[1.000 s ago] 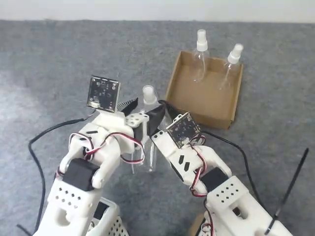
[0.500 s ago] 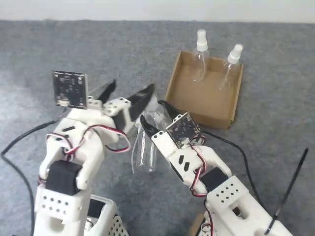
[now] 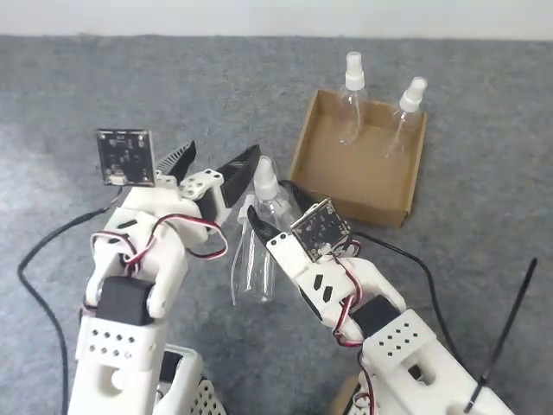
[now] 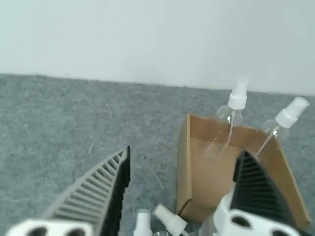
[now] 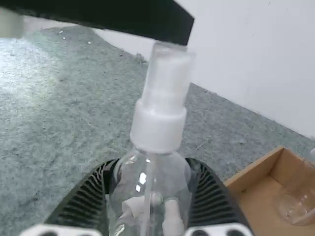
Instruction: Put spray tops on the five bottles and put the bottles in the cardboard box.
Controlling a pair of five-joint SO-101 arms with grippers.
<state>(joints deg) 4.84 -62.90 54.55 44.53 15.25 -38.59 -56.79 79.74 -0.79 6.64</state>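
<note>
A grey, carpet-like covering with a short, mottled nap lay over the whole desk (image 3: 78, 95) and spread out on every side of the left hand (image 3: 222, 149). Well ahead of that hand the covering ended in a straight line at the foot of a plain, pale wall (image 4: 147, 34), bare and unmarked. A few small pale specks lay on the grey near the wall's foot. The light was soft and even, casting only faint, blurred shadows on the covering and none on the wall
</note>
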